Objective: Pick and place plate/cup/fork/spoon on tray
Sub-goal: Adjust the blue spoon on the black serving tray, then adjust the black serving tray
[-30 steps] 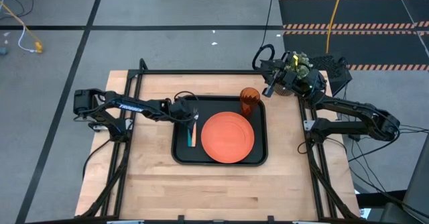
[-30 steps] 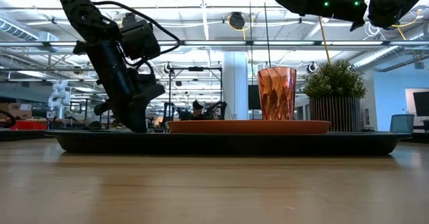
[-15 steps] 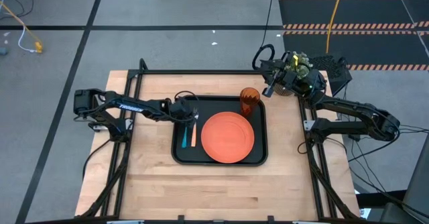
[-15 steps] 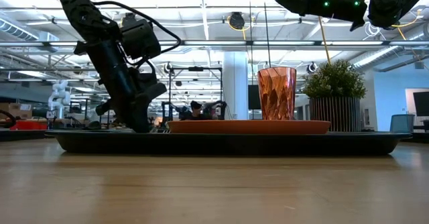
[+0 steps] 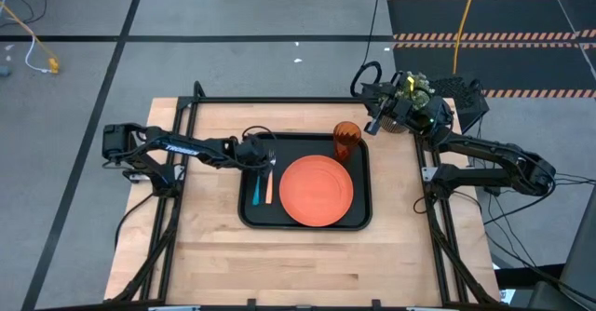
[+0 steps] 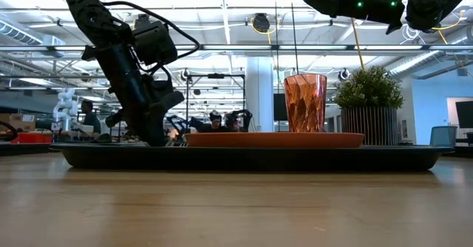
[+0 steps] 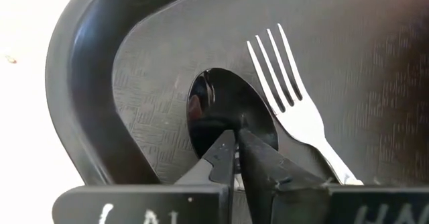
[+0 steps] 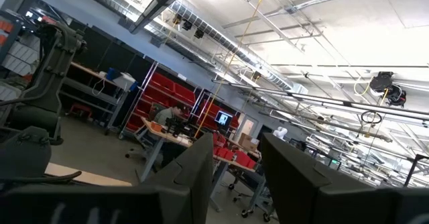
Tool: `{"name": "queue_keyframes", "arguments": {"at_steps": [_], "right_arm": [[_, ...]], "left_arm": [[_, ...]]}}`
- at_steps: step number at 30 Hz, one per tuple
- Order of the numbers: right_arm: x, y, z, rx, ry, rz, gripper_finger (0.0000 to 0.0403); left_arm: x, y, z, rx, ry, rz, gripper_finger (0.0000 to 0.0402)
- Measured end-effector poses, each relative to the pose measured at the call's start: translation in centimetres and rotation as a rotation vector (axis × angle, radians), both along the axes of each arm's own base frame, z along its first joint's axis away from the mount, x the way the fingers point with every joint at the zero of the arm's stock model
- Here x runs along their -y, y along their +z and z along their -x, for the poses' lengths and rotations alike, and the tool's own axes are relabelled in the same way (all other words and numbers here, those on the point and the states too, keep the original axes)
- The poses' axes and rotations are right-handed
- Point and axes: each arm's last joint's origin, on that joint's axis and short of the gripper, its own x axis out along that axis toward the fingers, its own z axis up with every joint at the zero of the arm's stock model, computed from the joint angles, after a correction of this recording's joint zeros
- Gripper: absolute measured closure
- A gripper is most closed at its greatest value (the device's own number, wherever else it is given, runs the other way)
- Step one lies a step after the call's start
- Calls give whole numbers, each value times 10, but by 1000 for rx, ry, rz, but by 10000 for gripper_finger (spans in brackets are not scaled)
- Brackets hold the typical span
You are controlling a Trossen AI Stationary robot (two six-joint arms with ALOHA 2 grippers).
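The left gripper point(image 5: 262, 155) is hanging low over the tray point(image 5: 358, 220) near its left edge, its fingers point(image 7: 258, 158) drawn nearly together just over the bowl of the spoon point(image 5: 256, 187); whether they are pinching the metal or sitting just clear of it, I cannot tell. The spoon is lying inside the tray along the left rim with the fork point(image 5: 269, 182) just beside it, and in the left wrist view the fork's tines are crowding the spoon's bowl. The plate point(image 5: 317, 190) is sitting in the tray's middle and the cup point(image 5: 346, 140) is standing at the tray's far right corner. All four pieces are looking placed, so the danger is probably lying in the retreat: if the fingers are gripping or snagging the bowl while lifting, the spoon may be dragged up and dropped across the fork or over the rim onto the tabletop point(image 5: 307, 264). The right gripper point(image 5: 374, 125) is waiting above the tabletop's far right corner beside the potted plant point(image 5: 413, 89), fingers point(image 8: 301, 177) apart and carrying nothing, so it is posing little threat to the cup.
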Motion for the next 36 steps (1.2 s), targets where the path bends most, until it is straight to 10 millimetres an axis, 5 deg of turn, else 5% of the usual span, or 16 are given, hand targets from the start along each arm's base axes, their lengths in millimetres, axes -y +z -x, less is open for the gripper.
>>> {"name": "queue_keyframes", "arguments": {"at_steps": [17, 36], "right_arm": [[0, 0, 0, 0, 0, 0, 284], [0, 0, 0, 0, -1, -1, 284]], "left_arm": [[0, 4, 1, 16, 22, 4, 371], [9, 60, 7, 261, -20, -169, 371]]}}
